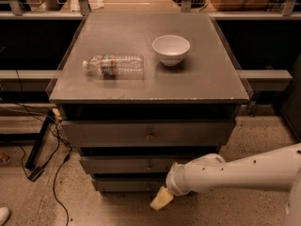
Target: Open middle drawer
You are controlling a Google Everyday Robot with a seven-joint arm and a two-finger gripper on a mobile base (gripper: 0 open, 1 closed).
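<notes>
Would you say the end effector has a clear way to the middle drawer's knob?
Probably yes: the end effector hangs low, just below-right of the knob on the middle drawer, with nothing visible between them.

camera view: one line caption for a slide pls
Gripper low in front of the cabinet, just below its closed middle drawer; plastic bottle and white bowl on top.

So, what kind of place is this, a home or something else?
Probably a lab or workshop, not a home: a gray drawer cabinet stands on speckled floor, loose cables trail beside it, metal shelving runs behind. The gripper hangs low in front, below the middle drawer.
</notes>
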